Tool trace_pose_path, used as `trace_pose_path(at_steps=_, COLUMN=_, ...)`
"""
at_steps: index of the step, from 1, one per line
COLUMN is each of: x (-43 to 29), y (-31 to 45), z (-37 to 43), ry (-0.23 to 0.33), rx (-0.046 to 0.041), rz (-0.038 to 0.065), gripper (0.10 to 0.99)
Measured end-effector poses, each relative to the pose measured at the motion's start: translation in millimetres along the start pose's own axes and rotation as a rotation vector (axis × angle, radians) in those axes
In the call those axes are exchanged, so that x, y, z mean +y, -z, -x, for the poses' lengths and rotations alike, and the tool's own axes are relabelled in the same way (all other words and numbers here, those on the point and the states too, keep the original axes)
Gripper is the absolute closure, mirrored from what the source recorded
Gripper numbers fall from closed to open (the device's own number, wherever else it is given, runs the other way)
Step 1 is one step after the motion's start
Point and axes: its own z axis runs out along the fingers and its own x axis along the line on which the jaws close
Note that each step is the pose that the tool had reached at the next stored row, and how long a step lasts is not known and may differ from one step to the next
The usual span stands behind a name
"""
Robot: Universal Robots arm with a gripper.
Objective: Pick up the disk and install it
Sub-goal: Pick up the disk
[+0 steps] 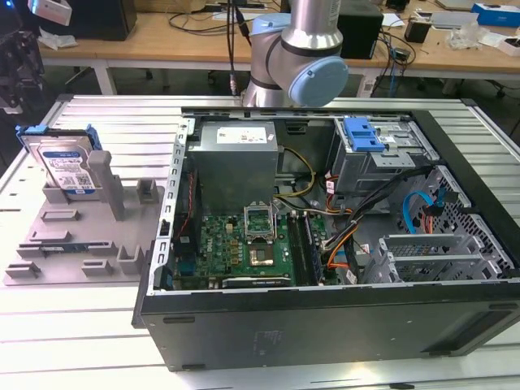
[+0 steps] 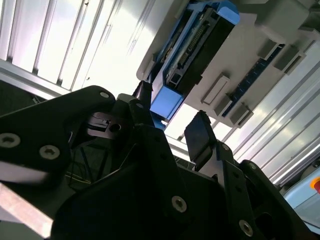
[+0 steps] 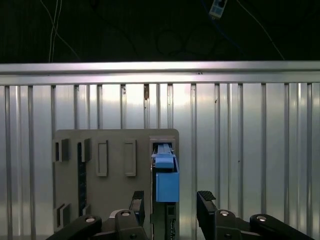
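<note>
While upright, disk [image 1: 65,165] silver, blue-framed.

A ribbed metal desk [image 1: 73,335] carries a grey fixture tray [image 1: 89,240] near its edge at the exterior view's left. An open computer case [image 1: 325,321] lies just beside the tray.

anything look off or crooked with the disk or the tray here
Nothing stands out. The disk stands upright in its slot on the grey fixture tray, square to it, and the gripper hangs open above it, one finger on either side.
</note>
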Motion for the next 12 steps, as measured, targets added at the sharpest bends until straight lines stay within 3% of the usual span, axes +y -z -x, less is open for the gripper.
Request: trace_pose_path(at_steps=12, x=0.1, y=-9.2, z=0.2, ry=0.0, rx=0.0, rz=0.0, gripper=0.545)
